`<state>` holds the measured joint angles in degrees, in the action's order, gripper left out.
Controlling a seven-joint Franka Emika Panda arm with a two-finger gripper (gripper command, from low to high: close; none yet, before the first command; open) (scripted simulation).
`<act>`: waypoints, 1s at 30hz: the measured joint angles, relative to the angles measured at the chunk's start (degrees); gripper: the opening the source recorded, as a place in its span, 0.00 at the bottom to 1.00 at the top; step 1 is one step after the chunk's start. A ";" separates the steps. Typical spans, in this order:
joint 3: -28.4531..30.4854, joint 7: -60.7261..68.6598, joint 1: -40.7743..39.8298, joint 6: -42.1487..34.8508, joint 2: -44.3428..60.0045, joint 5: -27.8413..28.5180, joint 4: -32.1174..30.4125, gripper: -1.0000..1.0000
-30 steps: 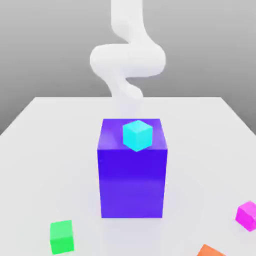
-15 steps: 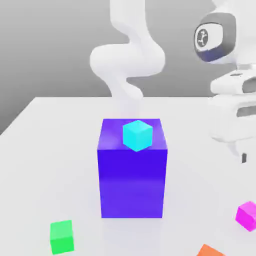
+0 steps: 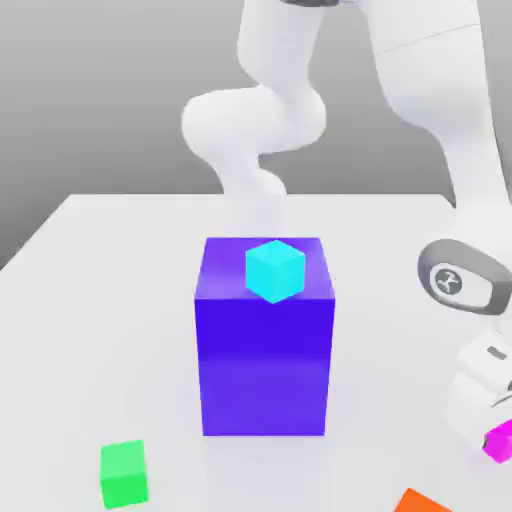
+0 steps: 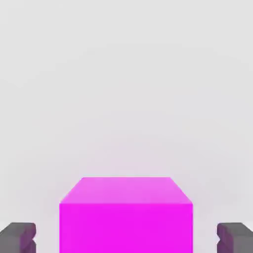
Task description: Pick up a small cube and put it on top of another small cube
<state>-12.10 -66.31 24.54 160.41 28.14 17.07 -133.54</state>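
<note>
At about four o'clock from the big blue-violet block (image 3: 264, 340), low at the exterior view's right, the gripper (image 4: 126, 239) sits over the magenta cube (image 4: 126, 215). Its fingers (image 4: 18, 237) stand wide apart, one to each side of the cube with a gap on both sides, seemingly gripping nothing. On the white table (image 3: 90, 300) the green cube (image 3: 124, 473) rests at about seven o'clock from the block, well apart from the magenta one. A cyan cube (image 3: 275, 270) sits atop the block, and an orange cube (image 3: 420, 501) peeks at five o'clock.
</note>
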 joint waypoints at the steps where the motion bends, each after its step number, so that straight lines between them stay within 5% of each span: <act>1: 0.00 -0.01 0.00 0.02 0.00 0.01 0.00 0.00; 9: -3.63 4.16 -3.70 -6.40 -8.57 -4.88 -2.10 0.00; 25: 12.31 35.00 -33.82 -10.78 -18.90 -15.78 -7.05 0.00; 29: 14.91 41.31 -39.40 -5.69 -13.36 -18.80 -6.43 0.00; 30: 14.86 41.72 -39.85 -4.03 -11.56 -19.09 -6.31 1.00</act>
<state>2.76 -24.59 -15.31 156.38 16.58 -2.02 -139.85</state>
